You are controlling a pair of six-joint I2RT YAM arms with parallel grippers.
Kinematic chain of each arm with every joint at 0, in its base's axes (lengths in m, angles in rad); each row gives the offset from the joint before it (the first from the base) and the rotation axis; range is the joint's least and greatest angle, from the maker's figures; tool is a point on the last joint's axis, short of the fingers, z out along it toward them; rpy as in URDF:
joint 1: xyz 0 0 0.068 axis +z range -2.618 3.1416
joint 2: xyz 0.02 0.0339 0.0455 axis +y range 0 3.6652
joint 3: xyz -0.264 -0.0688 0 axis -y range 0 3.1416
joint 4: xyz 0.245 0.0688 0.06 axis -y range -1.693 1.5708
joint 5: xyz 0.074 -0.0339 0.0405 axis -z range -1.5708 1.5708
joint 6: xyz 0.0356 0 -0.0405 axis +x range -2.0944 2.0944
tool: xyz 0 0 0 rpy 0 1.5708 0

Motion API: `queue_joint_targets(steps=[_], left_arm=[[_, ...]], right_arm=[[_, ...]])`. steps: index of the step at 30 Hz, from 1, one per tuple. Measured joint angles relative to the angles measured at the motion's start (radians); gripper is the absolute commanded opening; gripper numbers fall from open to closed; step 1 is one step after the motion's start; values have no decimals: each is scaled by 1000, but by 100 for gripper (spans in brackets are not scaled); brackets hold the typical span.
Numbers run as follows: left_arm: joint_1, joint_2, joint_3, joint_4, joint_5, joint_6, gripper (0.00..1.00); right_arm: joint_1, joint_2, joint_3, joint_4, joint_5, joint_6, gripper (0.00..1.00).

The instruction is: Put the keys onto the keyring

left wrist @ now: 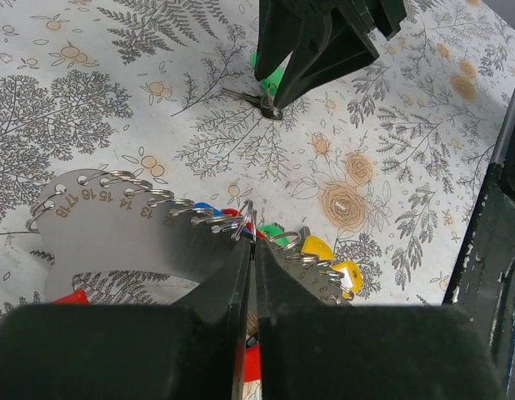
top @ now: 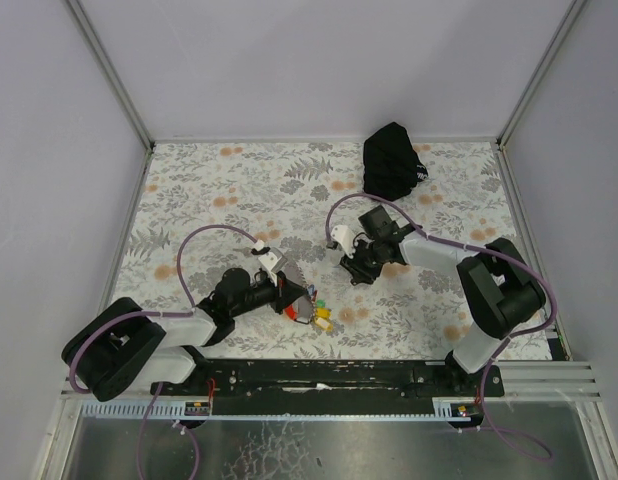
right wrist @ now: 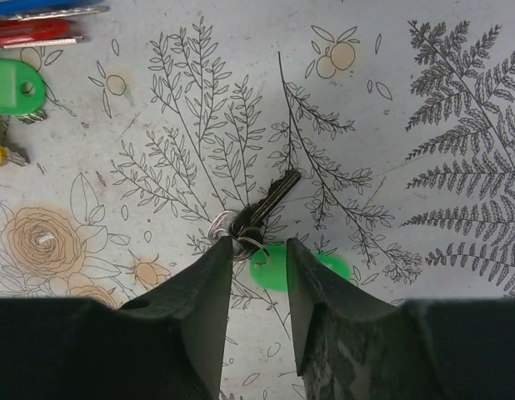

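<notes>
From above, the left gripper (top: 294, 293) lies low on the table (top: 209, 200) just left of centre, with the keyring (top: 314, 312) at its tip, toward 4 o'clock of it. The right gripper (top: 357, 268) sits near, toward 2 o'clock of the keyring, pointing down at the cloth. A black bag (top: 394, 160) rests at the far edge, at 12 o'clock of the right gripper. The green key is too small to make out here.

In the left wrist view, the left gripper (left wrist: 252, 246) has its fingers pressed together on one wire ring of the keyring (left wrist: 107, 225), a silvery numbered crescent edged with many rings. Blue, red and green tags peek out behind the pinched ring, and yellow tags (left wrist: 317, 247) hang at 3 o'clock of it. At 12 o'clock the right gripper (left wrist: 272, 104) reaches down to the green key (left wrist: 272, 81), which lies flat on the cloth, well apart from the keyring, with its blade pointing toward 9 o'clock.

In the right wrist view, the right gripper (right wrist: 257, 250) has its jaws a little spread (a narrow gap shows between them). The green key (right wrist: 270, 200) lies at their tips, blade toward 1 o'clock. Its small ring touches the left fingertip, and its oval tag sits partly under the gap. Nothing is plainly pinched. At 10 o'clock, part of the keyring (right wrist: 12, 83) shows as green, red, blue and yellow tags at the frame edge.
</notes>
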Motion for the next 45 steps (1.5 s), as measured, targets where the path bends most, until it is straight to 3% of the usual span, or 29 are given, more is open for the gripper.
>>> queue_joint_targets(steps=[8, 17, 23, 30, 41, 45], left_arm=[[0, -30, 0, -1, 3, -2, 0], [0, -54, 0, -5, 3, -2, 0], [0, -67, 0, -8, 3, -2, 0], [0, -96, 0, -17, 5, -2, 0], [0, -116, 0, -40, 2, -2, 0], [0, -115, 0, -45, 0, -2, 0]], right_arm=[[-7, 4, -1, 4, 4, 67, 14], [-7, -101, -75, 33, 16, 295, 6], [13, -201, -132, 63, 55, 427, 4], [46, -272, -235, 259, 59, 528, 4], [99, -188, -357, 621, 154, 607, 6], [111, -123, -357, 710, 199, 631, 11]])
